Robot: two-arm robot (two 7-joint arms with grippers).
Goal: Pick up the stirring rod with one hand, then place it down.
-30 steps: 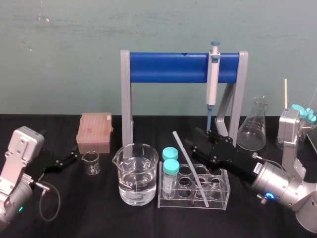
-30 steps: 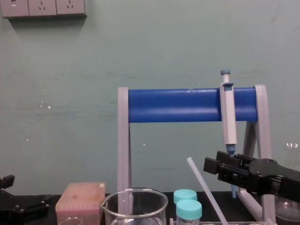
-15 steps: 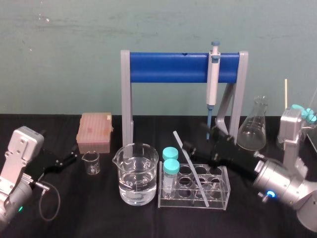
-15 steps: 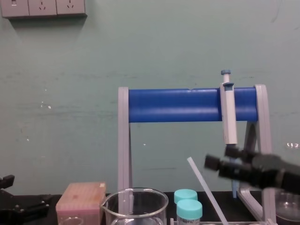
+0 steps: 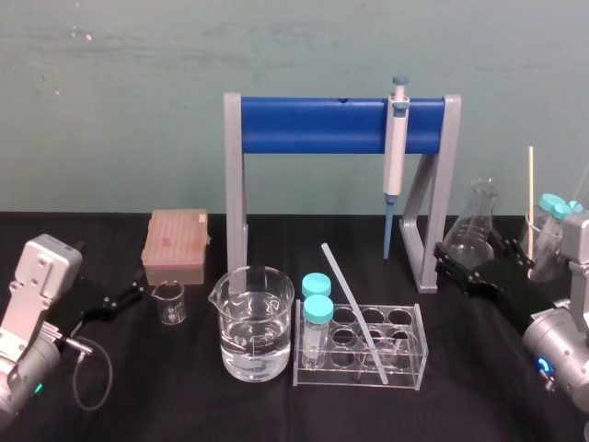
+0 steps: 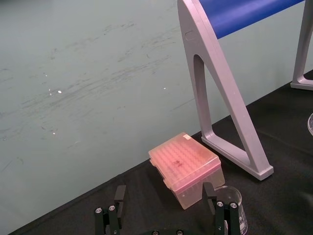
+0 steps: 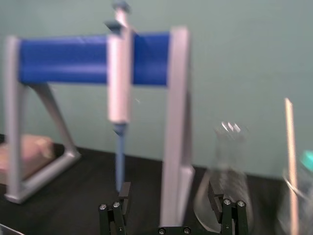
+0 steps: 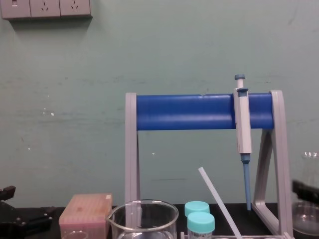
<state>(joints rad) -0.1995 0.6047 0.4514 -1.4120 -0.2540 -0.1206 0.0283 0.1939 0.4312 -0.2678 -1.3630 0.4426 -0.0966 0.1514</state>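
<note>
The stirring rod [image 5: 353,311] is a thin translucent-white stick leaning in the clear tube rack [image 5: 413,366], its upper end tilted to the left; in the chest view the stirring rod [image 8: 220,202] rises just right of the teal caps. My right gripper [image 5: 463,266] hovers to the right of the rack, in front of the conical flask [image 5: 475,234], well apart from the rod. Its fingers [image 7: 120,206] stand open with nothing between them. My left gripper [image 5: 127,296] is parked at the far left by the small beaker [image 5: 169,302], and in the left wrist view the left gripper [image 6: 166,215] is open and empty.
A beaker of water [image 5: 255,322] and two teal-capped tubes [image 5: 317,311] stand left of the rod. Behind is the blue-barred stand [image 5: 313,126] with a hanging pipette [image 5: 396,147]. A pink tip box [image 5: 176,244] sits at back left, a wooden stick [image 5: 530,198] at far right.
My right gripper has opened and pulled back to the right, away from the rod. The rod stays leaning in the rack. The left arm has not moved.
</note>
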